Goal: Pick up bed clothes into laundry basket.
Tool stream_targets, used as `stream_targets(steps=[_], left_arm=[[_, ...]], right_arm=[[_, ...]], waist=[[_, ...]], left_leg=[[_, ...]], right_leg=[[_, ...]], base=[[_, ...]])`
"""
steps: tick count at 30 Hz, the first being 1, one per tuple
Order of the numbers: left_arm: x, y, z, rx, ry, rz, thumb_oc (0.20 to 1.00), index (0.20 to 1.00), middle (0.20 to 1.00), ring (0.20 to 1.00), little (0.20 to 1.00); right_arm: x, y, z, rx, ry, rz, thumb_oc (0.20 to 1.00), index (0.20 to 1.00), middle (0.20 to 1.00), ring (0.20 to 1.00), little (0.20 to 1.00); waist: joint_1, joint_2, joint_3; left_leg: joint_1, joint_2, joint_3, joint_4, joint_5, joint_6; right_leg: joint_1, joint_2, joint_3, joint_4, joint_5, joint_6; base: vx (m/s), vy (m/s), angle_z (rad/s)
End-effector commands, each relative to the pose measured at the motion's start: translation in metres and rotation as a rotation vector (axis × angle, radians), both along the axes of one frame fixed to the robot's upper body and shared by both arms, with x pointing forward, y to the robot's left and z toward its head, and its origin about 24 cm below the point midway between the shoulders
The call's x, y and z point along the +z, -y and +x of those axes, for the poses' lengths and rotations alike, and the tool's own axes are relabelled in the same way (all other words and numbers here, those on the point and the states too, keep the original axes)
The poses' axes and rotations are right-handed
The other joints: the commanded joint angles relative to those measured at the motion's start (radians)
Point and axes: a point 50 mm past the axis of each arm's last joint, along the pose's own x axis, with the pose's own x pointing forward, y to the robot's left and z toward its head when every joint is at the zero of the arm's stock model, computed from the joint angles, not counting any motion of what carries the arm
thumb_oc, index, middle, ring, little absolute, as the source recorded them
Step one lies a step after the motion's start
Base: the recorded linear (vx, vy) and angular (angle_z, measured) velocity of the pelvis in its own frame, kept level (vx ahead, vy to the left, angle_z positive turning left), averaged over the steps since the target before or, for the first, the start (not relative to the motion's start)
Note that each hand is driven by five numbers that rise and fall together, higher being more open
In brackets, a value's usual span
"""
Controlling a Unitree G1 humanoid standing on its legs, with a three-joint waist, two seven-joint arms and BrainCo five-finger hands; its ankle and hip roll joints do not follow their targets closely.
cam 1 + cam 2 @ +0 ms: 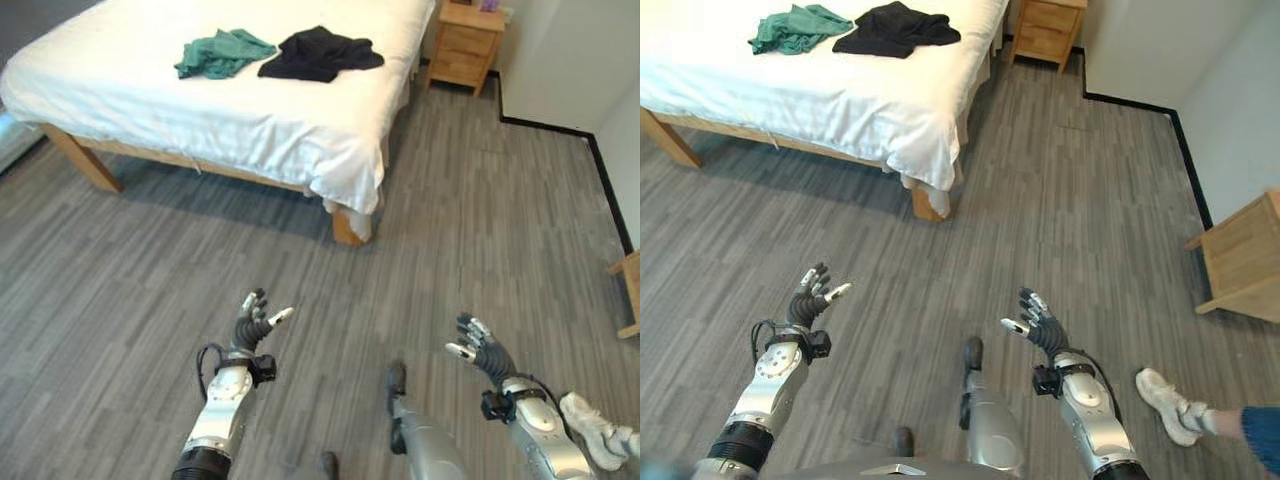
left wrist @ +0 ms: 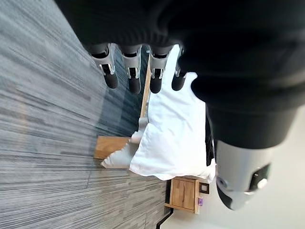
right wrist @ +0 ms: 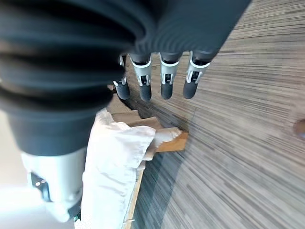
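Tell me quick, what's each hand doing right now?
Left hand: open, holding nothing, above the floor.
Right hand: open, holding nothing, above the floor.

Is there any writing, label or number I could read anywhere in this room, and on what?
None can be read.
The small purple item on the wooden nightstand is too small to show any print.
The green garment and black garment on the bed show no labels.

Two garments (image 1: 270,52) side by side on bed (image 1: 150,100), near end; nightstand (image 1: 465,40) right of bed, probably touching wall; cabinet (image 1: 1240,255) far right.
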Motion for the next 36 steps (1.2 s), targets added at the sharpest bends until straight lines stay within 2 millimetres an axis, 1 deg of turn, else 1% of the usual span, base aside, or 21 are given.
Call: stream_targets(steps=[1,2,3,4,6,8,9,10,14,16,18,21,22,23,25,27,29,31,32,34,36], left_arm=[[0.025,-0.002,0.010,-0.032,0.136,0.035,1.000,1.000,1.000,1.000,1.000],[0.026,0.000,0.012,-0.020,0.143,0.006,1.000,1.000,1.000,1.000,1.000],[0.027,0.003,0.013,-0.020,0.148,-0.034,1.000,1.000,1.000,1.000,1.000],[0.029,0.002,0.014,-0.024,0.156,-0.051,1.000,1.000,1.000,1.000,1.000],[0.031,0.004,0.016,-0.034,0.162,-0.033,1.000,1.000,1.000,1.000,1.000],[0.034,0.008,0.021,-0.036,0.172,-0.060,1.000,1.000,1.000,1.000,1.000],[0.033,0.009,0.021,-0.040,0.171,-0.069,1.000,1.000,1.000,1.000,1.000],[0.031,0.010,0.020,-0.046,0.167,-0.066,1.000,1.000,1.000,1.000,1.000],[0.024,0.011,0.015,-0.041,0.154,-0.117,1.000,1.000,1.000,1.000,1.000],[0.026,0.012,0.013,-0.009,0.188,-0.195,1.000,1.000,1.000,1.000,1.000],[0.025,0.009,0.008,0.011,0.198,-0.226,1.000,1.000,1.000,1.000,1.000],[0.023,0.002,0.001,0.061,0.208,-0.233,1.000,1.000,1.000,1.000,1.000],[0.021,0.000,-0.001,0.072,0.200,-0.225,1.000,1.000,1.000,1.000,1.000],[0.020,-0.002,-0.002,0.074,0.192,-0.215,1.000,1.000,1.000,1.000,1.000],[0.022,-0.006,-0.002,0.062,0.194,-0.179,1.000,1.000,1.000,1.000,1.000],[0.022,-0.006,-0.002,0.061,0.194,-0.179,1.000,1.000,1.000,1.000,1.000],[0.028,-0.010,0.002,0.049,0.205,-0.147,1.000,1.000,1.000,1.000,1.000],[0.028,-0.012,0.005,0.039,0.196,-0.115,1.000,1.000,1.000,1.000,1.000],[0.029,-0.013,0.007,0.039,0.199,-0.104,1.000,1.000,1.000,1.000,1.000],[0.029,-0.013,0.007,0.039,0.199,-0.105,1.000,1.000,1.000,1.000,1.000],[0.027,-0.012,0.007,0.024,0.188,-0.100,1.000,1.000,1.000,1.000,1.000]], right_arm=[[0.027,0.006,0.024,0.013,0.147,-0.035,1.000,1.000,1.000,1.000,1.000],[0.031,0.008,0.027,-0.005,0.168,-0.027,1.000,1.000,1.000,1.000,1.000],[0.036,0.011,0.028,-0.036,0.187,0.000,1.000,1.000,1.000,1.000,1.000],[0.038,0.010,0.029,-0.043,0.202,0.035,1.000,1.000,1.000,1.000,1.000],[0.040,0.010,0.031,-0.043,0.207,0.020,1.000,1.000,1.000,1.000,1.000],[0.048,0.014,0.034,-0.047,0.235,-0.021,1.000,1.000,1.000,1.000,1.000],[0.050,0.016,0.034,-0.053,0.242,-0.021,1.000,1.000,1.000,1.000,1.000],[0.052,0.019,0.032,-0.065,0.253,-0.015,1.000,1.000,1.000,1.000,1.000],[0.047,0.027,0.022,-0.077,0.233,-0.036,1.000,1.000,1.000,1.000,1.000],[0.044,0.032,0.017,-0.120,0.228,-0.027,1.000,1.000,1.000,1.000,1.000],[0.043,0.036,0.014,-0.138,0.228,-0.025,1.000,1.000,1.000,1.000,1.000],[0.037,0.037,0.010,-0.163,0.211,-0.017,1.000,1.000,1.000,1.000,1.000],[0.034,0.038,0.010,-0.175,0.199,-0.020,1.000,1.000,1.000,1.000,1.000],[0.032,0.038,0.010,-0.186,0.192,-0.031,1.000,1.000,1.000,1.000,1.000],[0.034,0.035,0.012,-0.199,0.214,0.029,1.000,1.000,1.000,1.000,1.000],[0.035,0.035,0.012,-0.199,0.214,0.029,1.000,1.000,1.000,1.000,1.000],[0.037,0.032,0.015,-0.180,0.226,0.023,1.000,1.000,1.000,1.000,1.000],[0.039,0.032,0.015,-0.180,0.233,0.008,1.000,1.000,1.000,1.000,1.000],[0.042,0.036,0.014,-0.183,0.242,-0.011,1.000,1.000,1.000,1.000,1.000],[0.044,0.040,0.013,-0.190,0.247,-0.025,1.000,1.000,1.000,1.000,1.000],[0.049,0.055,0.009,-0.240,0.263,-0.061,1.000,1.000,1.000,1.000,1.000]], waist=[[-0.001,0.071,-0.037],[-0.007,0.055,-0.039],[0.001,0.042,-0.025],[0.010,0.014,-0.008],[0.037,-0.010,0.023],[0.064,-0.025,0.042],[0.075,-0.023,0.047],[0.079,-0.020,0.039],[0.099,-0.006,0.015],[0.111,0.005,-0.005],[0.121,0.007,-0.012],[0.138,0.001,-0.039],[0.141,0.001,-0.047],[0.144,-0.009,-0.056],[0.146,-0.019,-0.055],[0.149,-0.018,-0.058],[0.135,-0.011,-0.028],[0.116,0.007,-0.019],[0.091,0.019,-0.013],[0.076,0.022,-0.008],[0.046,0.022,0.000]], left_leg=[[0.112,0.046,0.059,0.157,0.323,-0.122],[0.023,0.056,0.080,0.361,0.431,-0.165],[-0.065,0.075,0.121,0.507,0.492,-0.174],[-0.131,0.081,0.146,0.624,0.515,-0.160],[-0.225,0.125,0.219,0.741,0.481,-0.116],[-0.363,0.204,0.292,0.653,0.436,-0.098],[-0.383,0.213,0.296,0.624,0.430,-0.106],[-0.404,0.219,0.324,0.515,0.427,-0.110],[-0.421,0.171,0.354,0.169,0.457,-0.119],[-0.431,0.166,0.371,0.022,0.517,-0.136],[-0.415,0.163,0.362,-0.010,0.536,-0.147],[-0.396,0.150,0.325,0.013,0.498,-0.140],[-0.389,0.140,0.326,0.025,0.470,-0.123],[-0.379,0.110,0.346,0.051,0.430,-0.092],[-0.349,0.063,0.367,0.044,0.388,-0.052],[-0.352,0.066,0.370,0.042,0.391,-0.052],[-0.293,0.020,0.370,0.007,0.365,-0.007],[-0.251,0.007,0.360,-0.024,0.348,0.005],[-0.205,-0.002,0.347,-0.056,0.339,0.006],[-0.185,-0.006,0.337,-0.067,0.336,0.003],[-0.164,-0.012,0.318,-0.078,0.326,-0.003]], right_leg=[[-0.021,0.094,-0.039,-0.031,0.222,-0.046],[0.009,0.082,-0.050,-0.033,0.206,-0.069],[0.064,0.086,-0.048,-0.047,0.177,-0.100],[0.109,0.080,-0.047,-0.061,0.153,-0.128],[0.182,0.091,-0.024,-0.076,0.111,-0.160],[0.252,0.070,-0.015,-0.087,0.082,-0.149],[0.278,0.068,-0.009,-0.092,0.069,-0.145],[0.295,0.058,-0.007,-0.096,0.053,-0.134],[0.377,0.053,0.015,-0.118,0.007,-0.106],[0.436,0.055,0.022,-0.141,-0.011,-0.085],[0.463,0.043,0.031,-0.145,-0.019,-0.074],[0.505,0.000,0.044,-0.146,-0.043,-0.044],[0.510,-0.021,0.041,-0.138,-0.043,-0.032],[0.498,-0.072,0.043,-0.094,-0.016,-0.010],[0.441,-0.128,0.063,0.040,0.043,0.012],[0.435,-0.127,0.067,0.040,0.046,0.011],[0.332,-0.150,0.089,0.265,0.148,-0.004],[0.266,-0.133,0.091,0.333,0.169,-0.016],[0.210,-0.114,0.075,0.336,0.140,-0.024],[0.197,-0.112,0.057,0.323,0.126,-0.025],[0.162,-0.085,0.063,0.262,0.108,-0.024]], base=[[0.41,-0.204,0.39],[0.42,-0.242,0.43],[0.41,-0.320,0.58],[0.42,-0.321,0.44],[0.39,-0.259,-0.13],[0.40,-0.069,-0.36],[0.44,0.076,-0.25],[0.46,0.124,-0.19],[0.47,0.166,-0.31],[0.50,0.177,-0.41],[0.40,0.160,-0.38],[0.41,0.243,-0.45],[0.31,0.272,-0.39],[0.38,0.371,-0.47],[0.26,0.335,-0.33],[0.08,0.169,0.29],[0.17,0.375,0.20],[0.24,0.314,0.40],[0.31,0.252,0.98],[0.19,0.105,0.91],[0.18,0.044,0.57]])
